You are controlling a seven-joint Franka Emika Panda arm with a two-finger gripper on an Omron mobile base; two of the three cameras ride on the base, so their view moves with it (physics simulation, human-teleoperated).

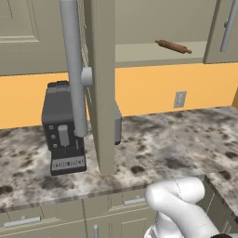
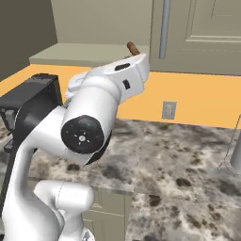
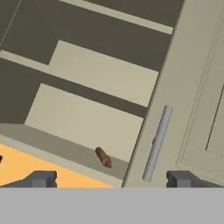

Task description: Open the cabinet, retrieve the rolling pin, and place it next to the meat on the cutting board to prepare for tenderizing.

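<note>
Now the cabinet (image 3: 105, 78) stands open and the reach for the rolling pin (image 3: 103, 157) looks under way. The gripper (image 3: 111, 179) is spread wide and empty; the pin lies on the lowest shelf just ahead of it, slightly left, needing a forward reach.

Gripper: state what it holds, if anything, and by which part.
Nothing. The gripper is open with only air between its fingertips; the rolling pin lies apart on the bottom shelf of the open cabinet.
</note>
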